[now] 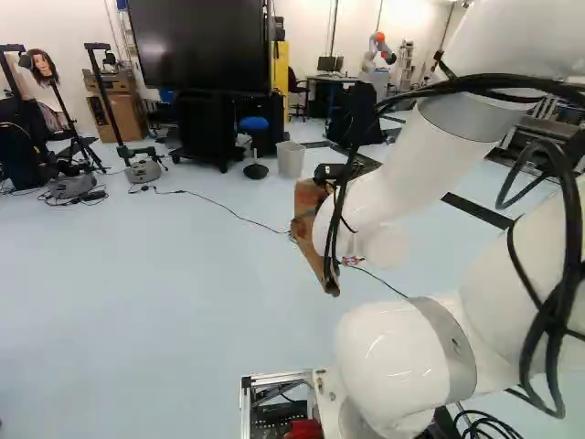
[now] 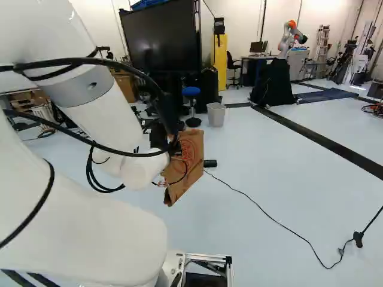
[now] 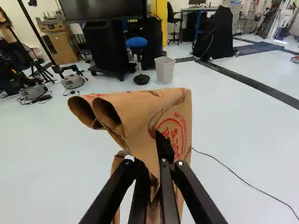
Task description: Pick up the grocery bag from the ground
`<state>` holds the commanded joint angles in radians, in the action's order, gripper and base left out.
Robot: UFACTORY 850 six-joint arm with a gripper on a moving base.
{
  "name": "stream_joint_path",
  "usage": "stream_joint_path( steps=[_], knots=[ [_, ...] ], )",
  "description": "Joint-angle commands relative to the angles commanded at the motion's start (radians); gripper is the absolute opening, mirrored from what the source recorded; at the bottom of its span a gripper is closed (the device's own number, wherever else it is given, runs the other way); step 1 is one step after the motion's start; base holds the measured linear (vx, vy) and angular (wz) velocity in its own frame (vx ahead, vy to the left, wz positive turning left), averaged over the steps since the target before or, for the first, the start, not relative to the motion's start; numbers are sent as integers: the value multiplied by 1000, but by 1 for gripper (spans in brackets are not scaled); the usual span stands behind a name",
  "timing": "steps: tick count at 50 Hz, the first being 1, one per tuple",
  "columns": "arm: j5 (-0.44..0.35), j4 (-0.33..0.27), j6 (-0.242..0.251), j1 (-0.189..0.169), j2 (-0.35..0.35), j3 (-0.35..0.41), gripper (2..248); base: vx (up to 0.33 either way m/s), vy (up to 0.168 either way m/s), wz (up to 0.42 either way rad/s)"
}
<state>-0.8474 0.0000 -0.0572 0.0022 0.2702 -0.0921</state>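
Note:
The black gripper [image 2: 172,142] is beyond the arm's wrist in the right base view, at the brown paper grocery bag [image 2: 188,156]. In the wrist view, the gripper [image 3: 158,161] is shut on the bag [image 3: 175,109], pinching its folded paper; one fingertip lies over the side with the red print, while the other is largely hidden by the paper. Two rolled folds of the bag stick out to one side, above the fingers. The bag [image 1: 305,224] hangs tilted and appears off the floor in the left base view, partly covered by the arm.
A thin cable [image 2: 257,206] runs across the pale floor past the bag. Farther ahead stand a grey bin [image 3: 165,70], a blue stool [image 3: 137,43], a large black screen [image 1: 196,41] and tripods [image 1: 108,96]. Another robot [image 2: 289,37] stands at the back.

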Motion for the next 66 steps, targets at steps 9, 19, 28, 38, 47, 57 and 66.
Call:
stream_joint_path(
  steps=[9, 19, 28, 38, 47, 57, 66],
  knots=[
    [-12, 0, 28, -1, 4, 2, 24, 0, 0, 0],
    [-21, 0, 48, -2, 8, 4, 24, 0, 0, 0],
    [-25, 0, 56, -2, 9, 5, 24, 0, 0, 0],
    [-25, 0, 57, -2, 9, 5, 24, 0, 0, 0],
    [-25, 0, 57, -2, 9, 5, 24, 0, 0, 0],
    [-25, 0, 57, -2, 9, 5, 24, 0, 0, 0],
    [-25, 0, 57, -2, 9, 5, 24, 0, 0, 0]
  ],
)
